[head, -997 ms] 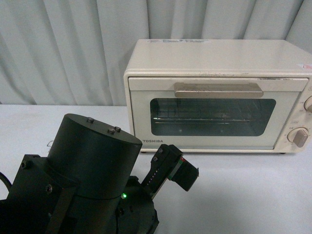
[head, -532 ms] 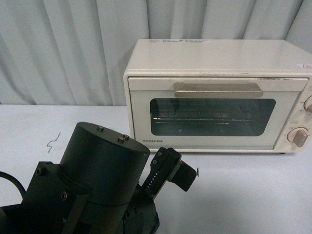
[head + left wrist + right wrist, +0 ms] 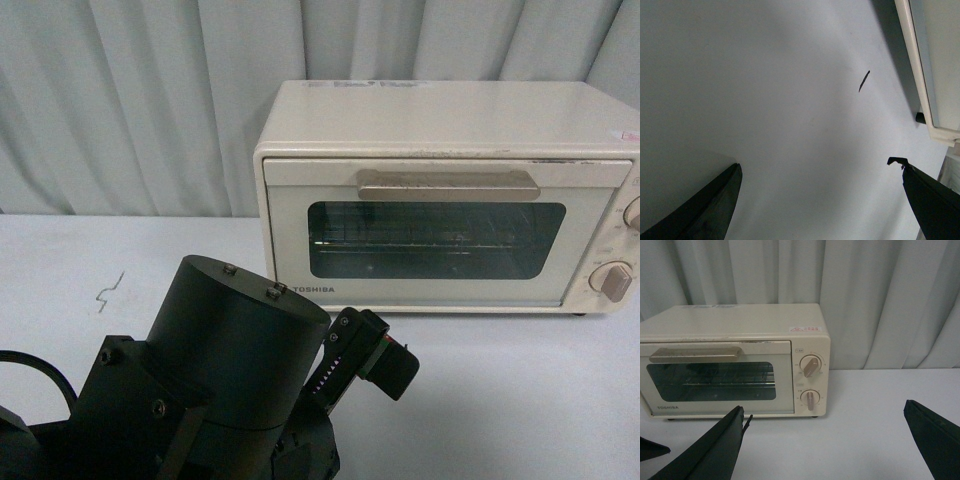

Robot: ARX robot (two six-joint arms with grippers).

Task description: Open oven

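Before the closed oven (image 3: 440,200) sits the left arm (image 3: 225,370).

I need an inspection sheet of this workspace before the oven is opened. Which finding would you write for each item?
Surface: pale table, flat, no spill seen.
Job's things: oven at the back of the table, door shut, handle free, two knobs on its right side.
Clutter: small dark squiggle on the table; thin dark sliver near the oven's front.
Grippers: left tool open, over bare table beside the oven, holding nothing; right tool open, facing the oven, holding nothing.
Cables: one black cable beside the left arm.
Surroundings: pale curtain behind the oven.
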